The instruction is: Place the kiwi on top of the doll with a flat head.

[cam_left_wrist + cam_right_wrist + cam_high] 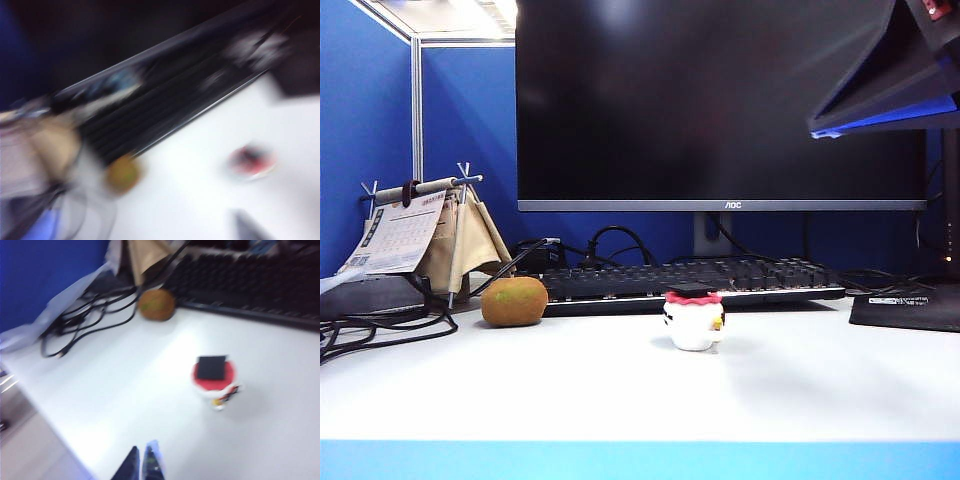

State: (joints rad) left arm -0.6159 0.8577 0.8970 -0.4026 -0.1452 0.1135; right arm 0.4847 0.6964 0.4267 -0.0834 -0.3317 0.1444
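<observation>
The kiwi (514, 301) lies at about ten o'clock from the doll (694, 319), nearer the left gripper (252, 227), which is wide open, than the nearly closed, empty right gripper (141, 464).

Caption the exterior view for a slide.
Kiwi sits left of the flat-capped doll on the white desk, before keyboard and monitor.
</observation>
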